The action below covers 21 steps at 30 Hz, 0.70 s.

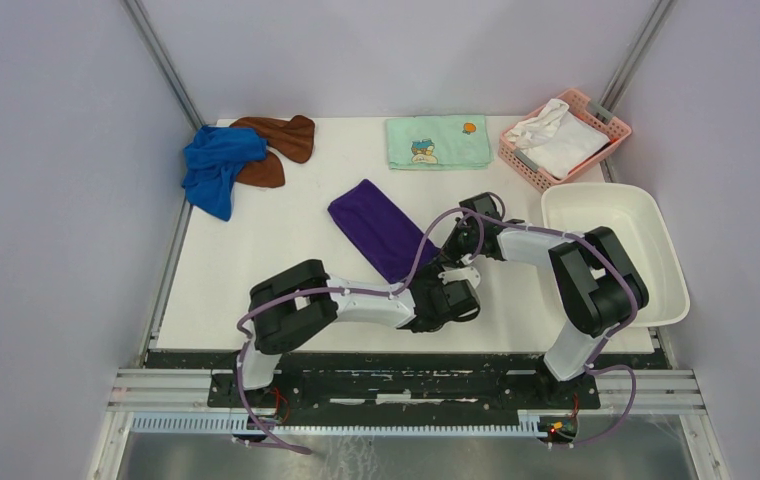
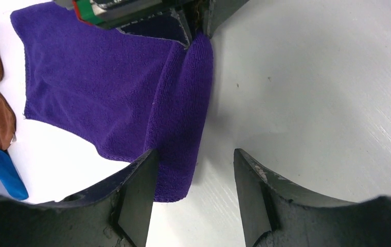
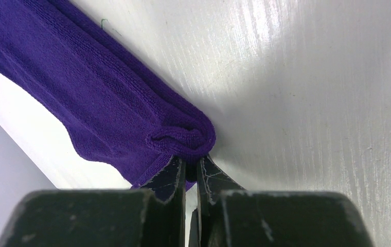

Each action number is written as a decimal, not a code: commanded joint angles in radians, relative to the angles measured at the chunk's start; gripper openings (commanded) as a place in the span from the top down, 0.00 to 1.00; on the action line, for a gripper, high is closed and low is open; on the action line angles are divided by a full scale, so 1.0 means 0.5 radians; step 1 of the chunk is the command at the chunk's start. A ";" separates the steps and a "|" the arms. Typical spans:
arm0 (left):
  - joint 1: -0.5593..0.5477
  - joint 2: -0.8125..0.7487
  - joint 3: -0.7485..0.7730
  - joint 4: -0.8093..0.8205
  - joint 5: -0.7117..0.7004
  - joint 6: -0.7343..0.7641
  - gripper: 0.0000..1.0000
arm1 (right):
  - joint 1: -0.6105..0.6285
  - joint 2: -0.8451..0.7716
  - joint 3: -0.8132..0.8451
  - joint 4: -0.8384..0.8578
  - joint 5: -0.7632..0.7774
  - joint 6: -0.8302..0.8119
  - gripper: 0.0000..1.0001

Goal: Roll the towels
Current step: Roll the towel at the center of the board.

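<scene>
Right gripper [image 3: 191, 162] is clamped on the near end of the purple towel [image 3: 80, 77], pinching a small turned-over fold right at the hem. Left gripper [image 2: 194, 153] has jaws apart and holds nothing. It straddles the other end of the same fold, one finger over cloth and the other over bare table [image 2: 312, 103]. The towel lies flat and slanted mid-table, its long side running away from the grippers.

Step in hand looks like the first turn of the roll. To do it well:
- shut the left gripper on the fold at the same depth as the right
- turn both ends together so the roll does not cone
- keep the cloth taut between the grips
- roll toward the far end.

Blue towel [image 1: 214, 165] and rust-brown towel [image 1: 281, 135] sit heaped together at the far left corner, well apart from the grippers and unrolled.

Hard to make out:
- in the top view the arms cover both grippers and the near end of the towel
- can't tell whether the left finger touches the cloth
- can't tell how many layers are in the fold
- the far end of the towel is cut off in the right wrist view.
</scene>
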 commanded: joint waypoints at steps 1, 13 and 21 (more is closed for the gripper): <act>0.038 0.082 0.046 -0.031 -0.025 0.061 0.37 | -0.003 0.059 -0.025 -0.166 0.148 -0.060 0.96; 0.110 0.074 -0.010 -0.070 0.091 -0.012 0.47 | -0.004 0.060 -0.016 -0.172 0.133 -0.066 0.96; 0.195 0.128 -0.040 -0.136 0.231 -0.095 0.52 | -0.005 0.053 0.013 -0.178 0.111 -0.079 0.96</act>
